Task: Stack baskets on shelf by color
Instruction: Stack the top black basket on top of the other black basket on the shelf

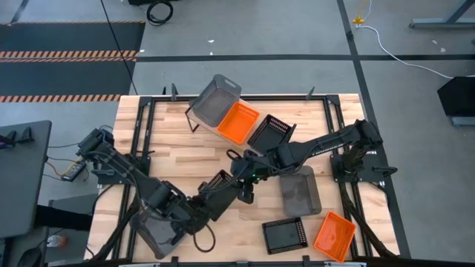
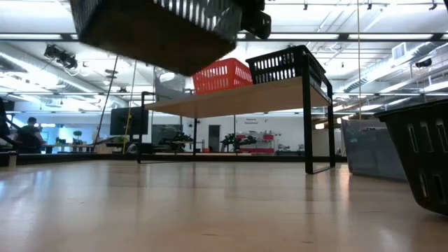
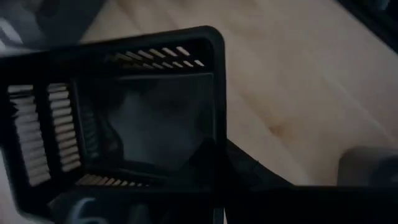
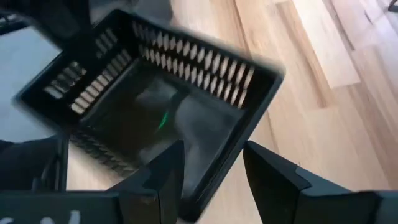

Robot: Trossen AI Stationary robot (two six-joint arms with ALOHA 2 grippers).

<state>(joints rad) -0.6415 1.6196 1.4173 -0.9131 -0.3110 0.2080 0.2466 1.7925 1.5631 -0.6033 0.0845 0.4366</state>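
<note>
Nearest, along the table's front edge, a flat black slotted plastic basket point(image 1: 286, 235) lies just beside a bright orange plastic basket point(image 1: 334, 236). Towards the left corner, a grey plastic basket point(image 1: 158, 228) sits partly under the left arm. A little further in, a second grey basket point(image 1: 300, 190) rests on the slatted wooden tabletop point(image 1: 182, 159), below the right arm.

At mid-table, the two arms meet over a raised black slotted basket point(image 1: 223, 184), which hangs tilted, clear of the wood. The left gripper point(image 1: 210, 196) is clamped together on its rim and carries it. The right gripper point(image 4: 212, 152) is at the basket's opposite rim with its two dark fingers point(image 4: 165, 177) apart, one to each side of the wall; whether they touch it is not clear.

Farthest off stands the light-wood shelf with thin black end frames point(image 2: 231, 101). It carries three baskets in a row: a tilted grey shelf basket point(image 1: 217, 100), an orange shelf basket point(image 1: 237, 122) and a black slotted shelf basket point(image 1: 272, 133).
</note>
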